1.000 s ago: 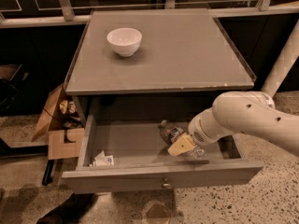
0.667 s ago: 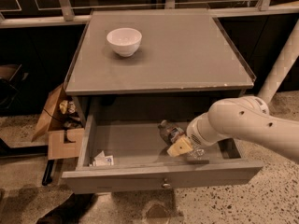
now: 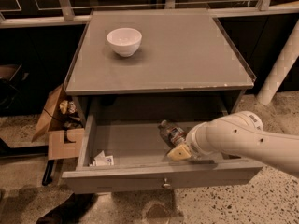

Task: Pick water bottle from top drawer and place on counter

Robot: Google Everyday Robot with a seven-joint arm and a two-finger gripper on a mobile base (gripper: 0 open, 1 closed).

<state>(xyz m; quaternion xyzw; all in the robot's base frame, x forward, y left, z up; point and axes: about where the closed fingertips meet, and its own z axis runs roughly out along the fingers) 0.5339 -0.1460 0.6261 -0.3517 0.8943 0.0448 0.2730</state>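
Observation:
The top drawer (image 3: 140, 174) is pulled open below the counter (image 3: 187, 55). The water bottle (image 3: 170, 133) lies on its side on the drawer floor, right of centre, cap toward the back left. My gripper (image 3: 180, 152) reaches down into the drawer from the right on the white arm (image 3: 243, 136). It sits over the bottle's near end, touching or almost touching it. The bottle rests on the drawer floor.
A white bowl (image 3: 124, 41) stands on the counter's back left. A small white packet (image 3: 103, 160) lies in the drawer's front left corner. An open cardboard box (image 3: 58, 125) sits on the floor to the left. A white post (image 3: 280, 71) stands at the right.
My arm has shifted a little lower in the drawer. The bottle has stayed in place.

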